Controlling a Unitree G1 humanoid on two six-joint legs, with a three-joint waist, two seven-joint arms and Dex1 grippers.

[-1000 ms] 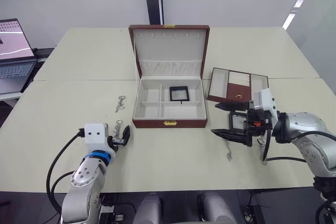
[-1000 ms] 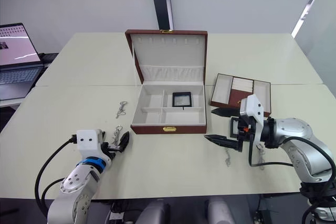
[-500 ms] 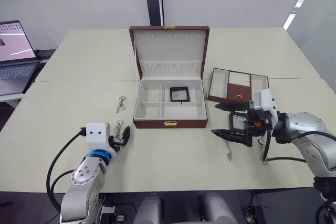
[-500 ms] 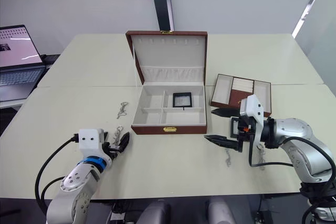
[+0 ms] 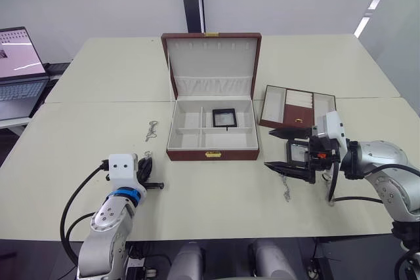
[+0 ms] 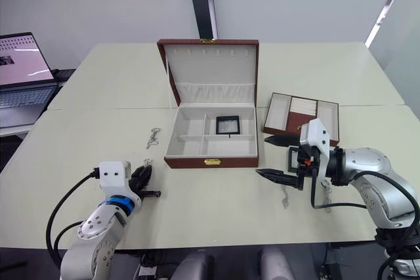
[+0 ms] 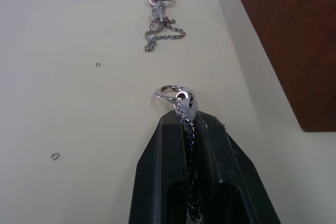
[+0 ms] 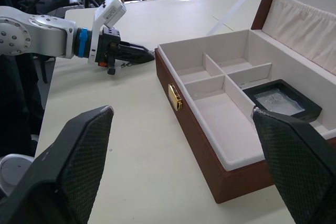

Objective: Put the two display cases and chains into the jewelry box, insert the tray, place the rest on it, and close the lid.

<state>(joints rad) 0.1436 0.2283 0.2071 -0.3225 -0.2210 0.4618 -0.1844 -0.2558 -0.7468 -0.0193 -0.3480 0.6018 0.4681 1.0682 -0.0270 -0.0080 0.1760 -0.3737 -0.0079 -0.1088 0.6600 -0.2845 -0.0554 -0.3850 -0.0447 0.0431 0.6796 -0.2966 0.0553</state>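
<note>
- One display case [image 5: 224,117] lay in the open jewelry box [image 5: 211,132]; the second display case [image 5: 298,153] sat on the table between my right gripper [image 5: 278,149] fingers, spread wide and gripping nothing.
- My left gripper [image 7: 187,129] had pinched shut on one chain [image 7: 181,104] left of the box; another chain [image 5: 152,130] lay beyond it, a third chain [image 5: 286,191] near the right gripper.
- The tray [image 5: 296,107] waited beside the box, the lid [image 5: 211,63] upright: most work remained, I judged.
- I read no writing or brand.
</note>
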